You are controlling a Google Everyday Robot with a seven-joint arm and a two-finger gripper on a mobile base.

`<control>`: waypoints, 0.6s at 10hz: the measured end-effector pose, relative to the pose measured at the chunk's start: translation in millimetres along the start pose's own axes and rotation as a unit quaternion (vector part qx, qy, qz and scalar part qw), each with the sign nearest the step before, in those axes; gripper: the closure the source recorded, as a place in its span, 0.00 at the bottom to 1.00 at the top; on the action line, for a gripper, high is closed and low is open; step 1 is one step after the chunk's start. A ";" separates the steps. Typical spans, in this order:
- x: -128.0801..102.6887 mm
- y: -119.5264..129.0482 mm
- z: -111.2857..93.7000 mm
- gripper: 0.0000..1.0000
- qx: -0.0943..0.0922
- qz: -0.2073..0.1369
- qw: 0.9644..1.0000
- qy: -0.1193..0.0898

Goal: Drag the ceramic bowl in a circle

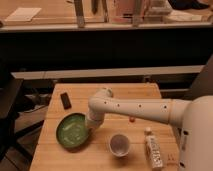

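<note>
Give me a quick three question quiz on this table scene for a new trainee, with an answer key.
1. True or false: the gripper is at the rim of the ceramic bowl, on the side toward the white cup.
2. What stands between the ceramic bowl and the bottle? A) white cup B) fork C) sponge
3. Fill in: the ceramic bowl is coloured ___.
Key: 1 true; 2 A; 3 green.

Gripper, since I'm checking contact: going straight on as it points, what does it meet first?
Likely the bowl: the gripper points down at its rim, perhaps touching it; depth is unclear.
</note>
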 end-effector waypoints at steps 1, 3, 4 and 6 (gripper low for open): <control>-0.3 2.0 0.0 0.99 0.001 0.002 1.000 -0.001; -0.8 4.8 -1.4 0.99 0.004 0.004 1.000 -0.003; -1.2 5.4 -1.8 0.99 0.004 0.004 1.000 -0.004; -1.6 6.5 -2.4 0.99 0.006 0.005 1.000 -0.006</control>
